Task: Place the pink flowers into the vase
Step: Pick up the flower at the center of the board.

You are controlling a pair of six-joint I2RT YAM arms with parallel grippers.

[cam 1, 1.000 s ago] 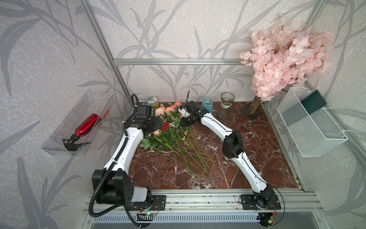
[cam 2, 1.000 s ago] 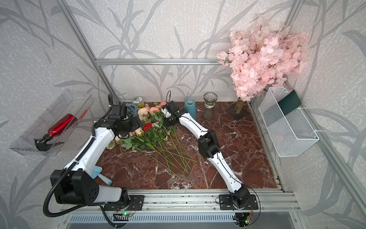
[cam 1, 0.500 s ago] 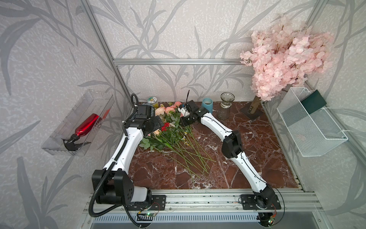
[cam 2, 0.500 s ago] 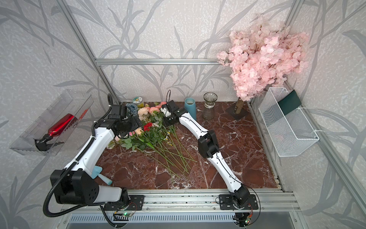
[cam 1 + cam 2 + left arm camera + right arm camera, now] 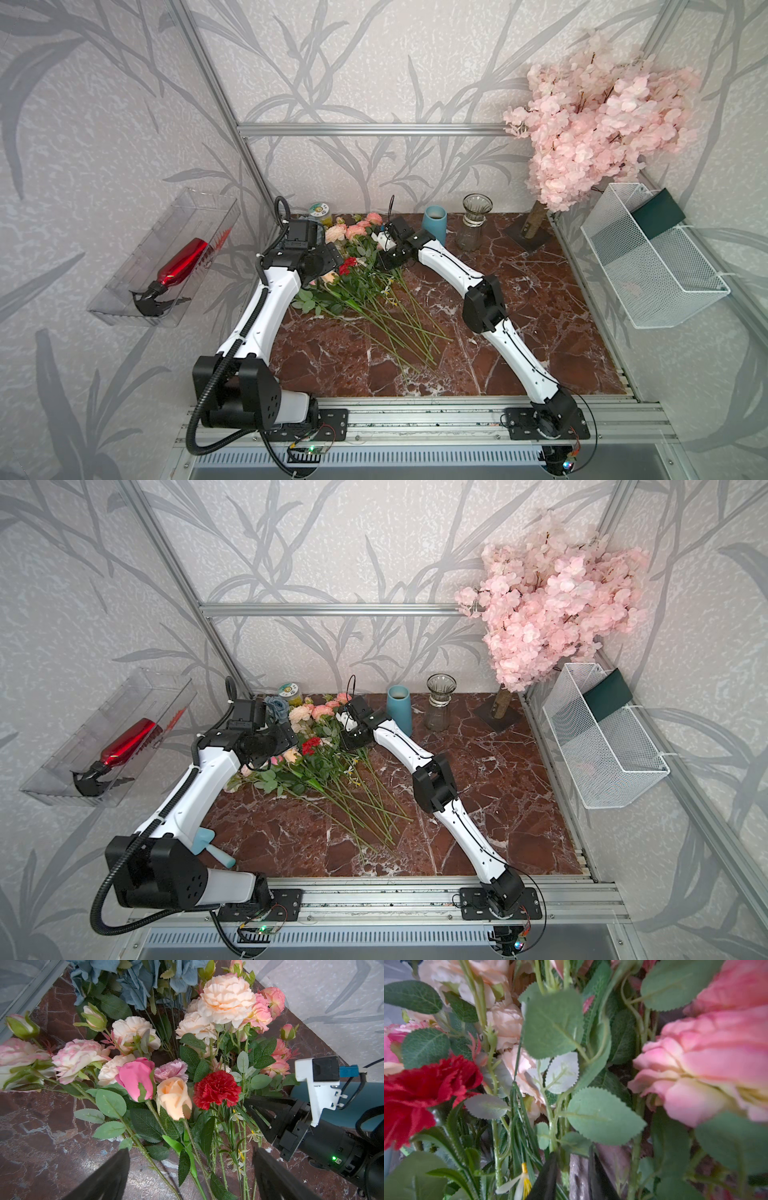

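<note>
A dark red marble table [image 5: 519, 332] fills a booth papered in grey leaf pattern and framed with aluminium rails. On the left wall hangs a clear tray [image 5: 187, 216] holding a red spray bottle [image 5: 183, 262]. At the table's back left corner stand a small green-lidded jar [image 5: 320, 209] and some blue flowers [image 5: 277, 706].

The pink flowers [image 5: 353, 230] lie flat in a loose heap just beside these. Their heads are toward the back wall and their long stems fan out toward the front, with a red carnation [image 5: 216, 1088] among them. Farther right along the back stand a blue cup [image 5: 434, 222], then the glass vase [image 5: 473, 226], upright and well apart from the heap, then a pale-pink blossom tree [image 5: 594, 129]. A white wire basket [image 5: 648, 282] hangs on the right wall.

The left gripper [image 5: 190, 1153] hangs above the flower heads, its fingers [image 5: 108, 1178] spread wide and holding nothing. The right gripper [image 5: 573, 1167] is pushed in among the leaves beside the carnation. Its jaws stand only a little apart, and a thin green stem runs through the narrow gap. The gap is wider than the stem, so the stem is not clamped.
</note>
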